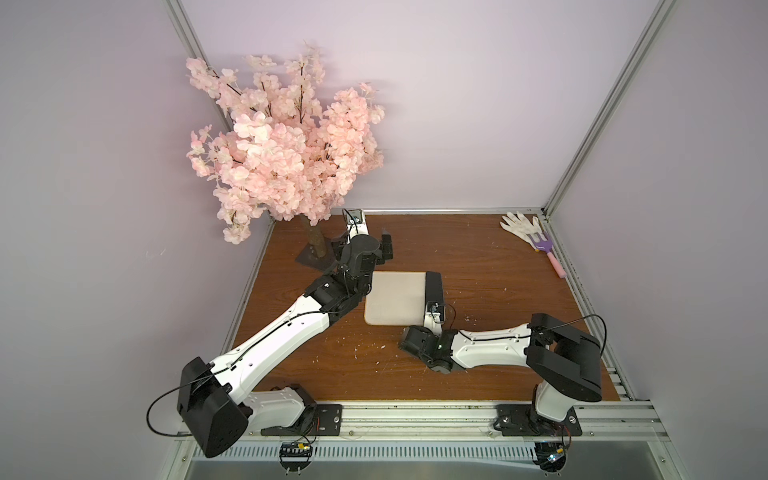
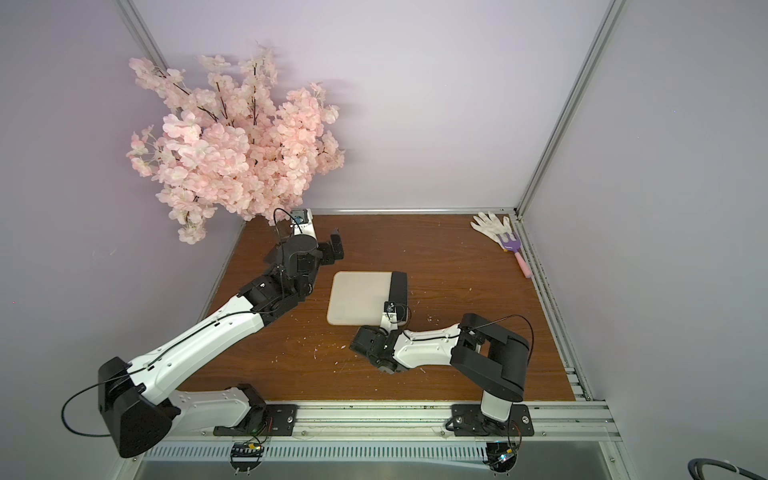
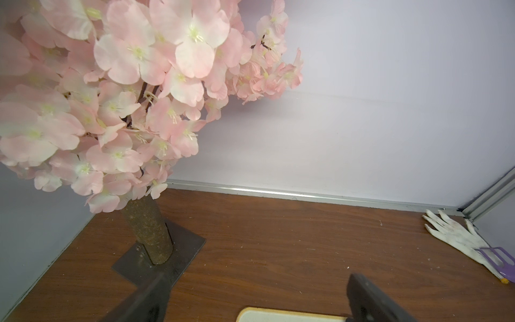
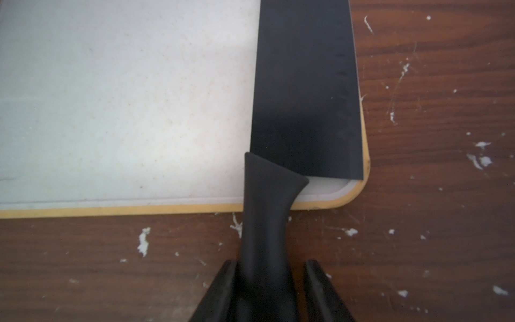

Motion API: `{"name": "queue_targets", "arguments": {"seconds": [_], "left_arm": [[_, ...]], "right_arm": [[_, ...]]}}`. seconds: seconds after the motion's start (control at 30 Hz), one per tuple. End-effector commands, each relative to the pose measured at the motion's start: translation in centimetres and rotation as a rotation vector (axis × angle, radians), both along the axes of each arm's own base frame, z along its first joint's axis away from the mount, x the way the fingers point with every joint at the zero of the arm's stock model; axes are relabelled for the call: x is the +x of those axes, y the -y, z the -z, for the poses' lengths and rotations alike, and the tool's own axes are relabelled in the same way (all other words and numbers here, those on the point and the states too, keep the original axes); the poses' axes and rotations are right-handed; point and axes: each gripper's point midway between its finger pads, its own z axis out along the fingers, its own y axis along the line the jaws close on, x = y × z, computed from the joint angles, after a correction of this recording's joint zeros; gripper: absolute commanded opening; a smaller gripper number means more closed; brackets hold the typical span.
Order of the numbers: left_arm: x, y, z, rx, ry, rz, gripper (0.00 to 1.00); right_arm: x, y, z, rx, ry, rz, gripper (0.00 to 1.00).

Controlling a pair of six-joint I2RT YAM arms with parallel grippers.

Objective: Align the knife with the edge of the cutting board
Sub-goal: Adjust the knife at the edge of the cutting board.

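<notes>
Centre of brown wood-grain tabletop point(image 1: 498, 353): flat cream-white rectangular cutting board point(image 1: 395, 299). Along its right edge, lying flat: matte-black cleaver-style knife point(image 4: 303, 97), blade nearly parallel to rim, slim handle overhanging near side. Likely stiff, light, smooth-sided; best taken by handle. Right gripper point(image 4: 271, 262): astride handle, jaws slightly parted, gap on one side. Left gripper point(image 3: 256, 278): spread wide, empty.

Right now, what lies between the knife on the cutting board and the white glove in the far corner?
Nothing but bare wooden table, in both top views, between the knife on the cutting board and the glove.
</notes>
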Motion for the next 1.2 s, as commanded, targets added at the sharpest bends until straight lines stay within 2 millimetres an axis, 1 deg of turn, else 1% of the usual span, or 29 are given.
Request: {"name": "queue_targets", "arguments": {"seconds": [0.0,0.6,0.87,1.07,1.17], "left_arm": [[0.3,-0.6,0.3,0.015,0.002,-0.027,1.0],[0.3,-0.7,0.3,0.019,0.003,-0.031,1.0],[0.3,-0.7,0.3,0.019,0.002,-0.03,1.0],[0.3,-0.7,0.3,0.02,0.002,-0.031,1.0],[0.4,-0.7,0.3,0.022,0.001,-0.031,1.0]], "right_arm": [[0.0,0.7,-1.0,-0.019,0.029,0.0,0.42],[0.0,1.3,-1.3,-0.033,0.038,0.003,0.42],[0.0,1.2,-1.2,-0.027,0.036,0.0,0.42],[0.1,0.1,-1.6,0.008,0.049,-0.037,0.42],[0.3,-1.0,-2.4,0.033,0.066,-0.069,0.44]]}}
